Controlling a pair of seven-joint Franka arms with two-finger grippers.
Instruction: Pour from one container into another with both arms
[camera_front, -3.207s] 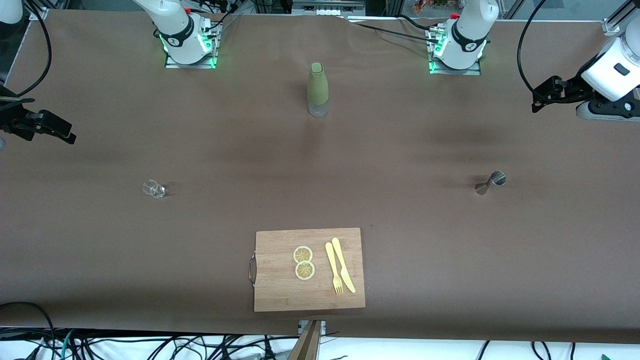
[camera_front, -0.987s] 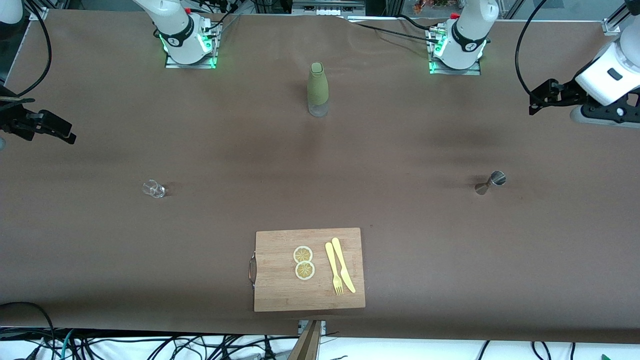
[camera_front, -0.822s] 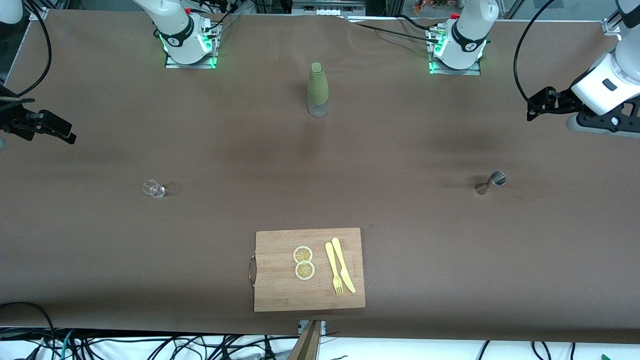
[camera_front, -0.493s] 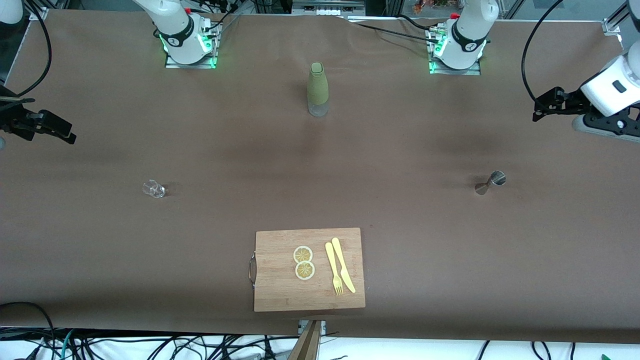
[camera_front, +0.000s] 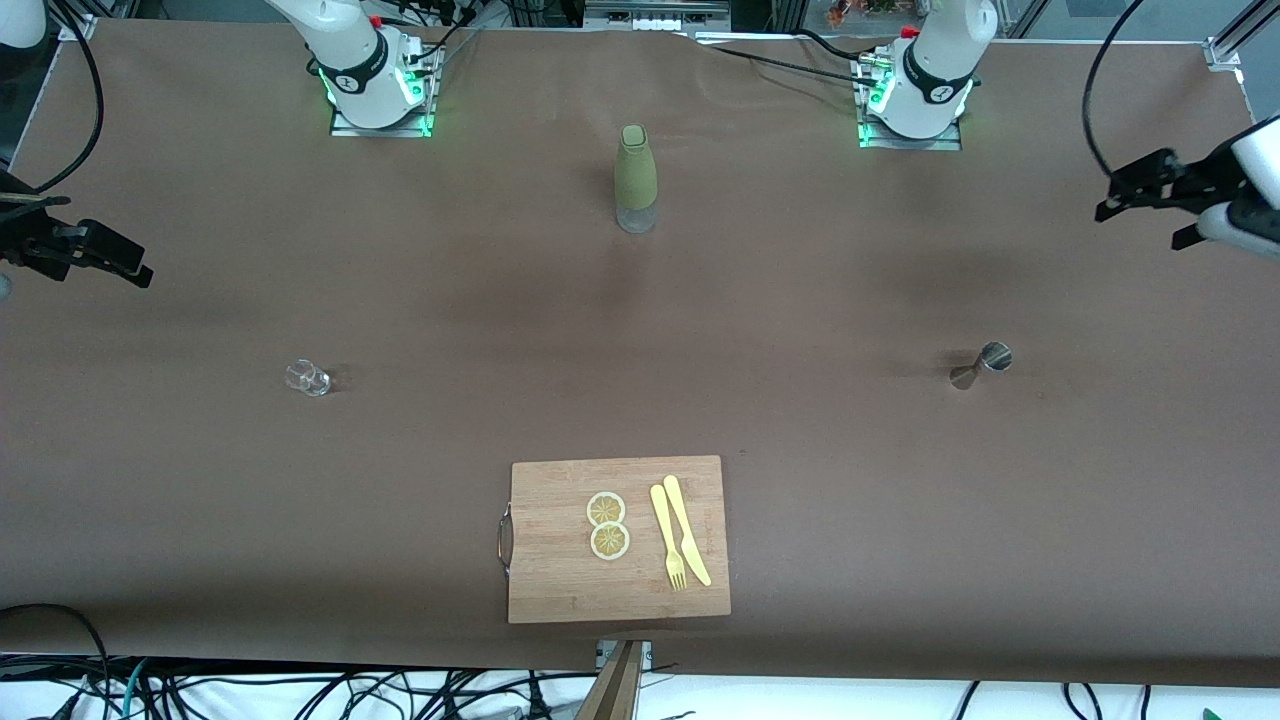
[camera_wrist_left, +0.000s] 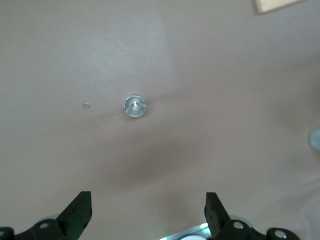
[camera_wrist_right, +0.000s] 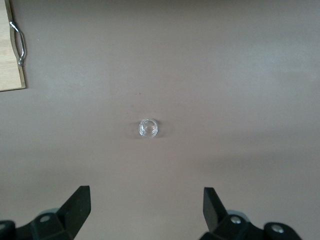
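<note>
Front view, nearest me: I see a wooden cutting board (camera_front: 560, 590) with a metal handle. Two lemon slices (camera_front: 607, 525) lie on it, and a yellow fork (camera_front: 667, 540) and a yellow knife (camera_front: 687, 530) lie side by side just beside the slices.
Middle of the table: I see a small clear glass (camera_front: 308, 378) toward the right arm's end. A shiny metal measuring cup (camera_front: 981, 364) stands toward the left arm's end. They are well apart.
Farther from me: a tall green bottle (camera_front: 636, 178) stands upright between the two arm bases.
Table: it has a brown cover (camera_front: 800, 480).
Left gripper (camera_front: 1150, 195): I see it up in the air over the left arm's end of the table. In the left wrist view its fingers (camera_wrist_left: 80, 212) are spread wide and hold nothing, and the metal cup (camera_wrist_left: 134, 106) sits below it.
Right gripper (camera_front: 100, 262): I see it up over the right arm's end of the table. In the right wrist view its fingers (camera_wrist_right: 77, 206) are spread wide and hold nothing, and the glass (camera_wrist_right: 148, 128) sits below it.
</note>
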